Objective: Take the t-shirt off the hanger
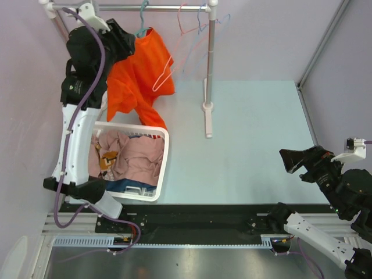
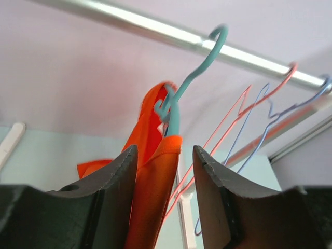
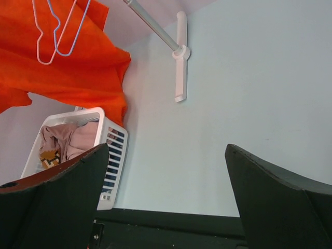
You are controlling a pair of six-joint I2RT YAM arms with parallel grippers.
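Observation:
An orange t-shirt (image 1: 139,75) hangs on a teal hanger (image 1: 142,23) from the rack rail at the back left. My left gripper (image 1: 125,40) is raised at the shirt's neck, open. In the left wrist view the shirt's shoulder fabric (image 2: 153,176) runs between the fingers, against the left finger (image 2: 111,187) and apart from the right one. The teal hanger (image 2: 192,78) hooks over the rail above it. My right gripper (image 1: 288,160) is open and empty at the front right, far from the shirt. The shirt also shows in the right wrist view (image 3: 67,67).
A white laundry basket (image 1: 165,157) with pink clothes stands below the shirt. Empty pink (image 1: 165,72) and blue (image 1: 200,23) wire hangers hang to the right. The rack's upright pole (image 1: 210,52) and foot (image 1: 207,110) stand on the pale blue surface.

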